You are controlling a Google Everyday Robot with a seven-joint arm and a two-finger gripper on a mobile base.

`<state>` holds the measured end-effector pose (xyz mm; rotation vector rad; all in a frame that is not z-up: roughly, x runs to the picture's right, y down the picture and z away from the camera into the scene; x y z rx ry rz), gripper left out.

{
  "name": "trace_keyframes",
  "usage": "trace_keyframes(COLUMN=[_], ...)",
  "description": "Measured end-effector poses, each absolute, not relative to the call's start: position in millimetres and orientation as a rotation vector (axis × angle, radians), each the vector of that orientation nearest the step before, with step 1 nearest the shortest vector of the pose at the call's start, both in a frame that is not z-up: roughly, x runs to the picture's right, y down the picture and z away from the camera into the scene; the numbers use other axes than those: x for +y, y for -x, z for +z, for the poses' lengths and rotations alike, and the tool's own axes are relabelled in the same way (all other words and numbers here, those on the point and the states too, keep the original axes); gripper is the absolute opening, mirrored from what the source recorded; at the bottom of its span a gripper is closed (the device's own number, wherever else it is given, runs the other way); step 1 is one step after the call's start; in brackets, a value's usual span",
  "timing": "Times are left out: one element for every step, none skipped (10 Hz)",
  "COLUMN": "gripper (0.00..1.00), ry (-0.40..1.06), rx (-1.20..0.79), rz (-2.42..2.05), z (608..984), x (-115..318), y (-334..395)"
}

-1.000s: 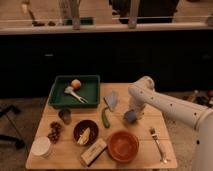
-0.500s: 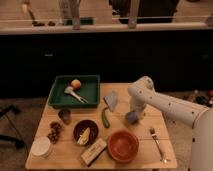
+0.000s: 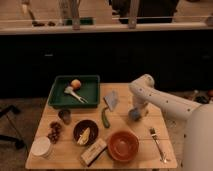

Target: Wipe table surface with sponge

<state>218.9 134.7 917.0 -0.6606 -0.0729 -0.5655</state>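
The light tan wooden table surface [image 3: 142, 131] fills the lower middle of the camera view. The blue-grey sponge [image 3: 133, 116] is in my gripper right of centre. My gripper [image 3: 136, 109] points down from the white arm that reaches in from the right. It holds the sponge and hides the sponge's upper part.
A green tray [image 3: 91, 97] at the back left holds an orange [image 3: 75, 83] and a white utensil. A grey wedge [image 3: 111, 99] and a green vegetable [image 3: 105, 118] lie left of the sponge. An orange bowl [image 3: 123, 145], a dark bowl [image 3: 85, 131], a tan block [image 3: 93, 151], a white cup [image 3: 41, 147] and a fork [image 3: 157, 142] stand along the front.
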Motion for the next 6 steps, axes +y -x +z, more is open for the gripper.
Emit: trace_keyframes(gripper=[0.00,0.00,0.00,0.00,0.00,0.00], ry=[0.653,0.639,0.626,0.606,0.593,0.586], rx=[-0.071,-0.074,-0.081,-0.100,-0.131,-0.163], rz=[-0.562,-0.561,-0.563,-0.567,-0.576,-0.585], z=[922.8,928.5,931.1,931.4,929.7,927.7], x=[128.9,121.3,116.6,109.3,105.6,103.8], y=[-216.4,-211.1,-206.6,-196.9,-184.0,-175.6])
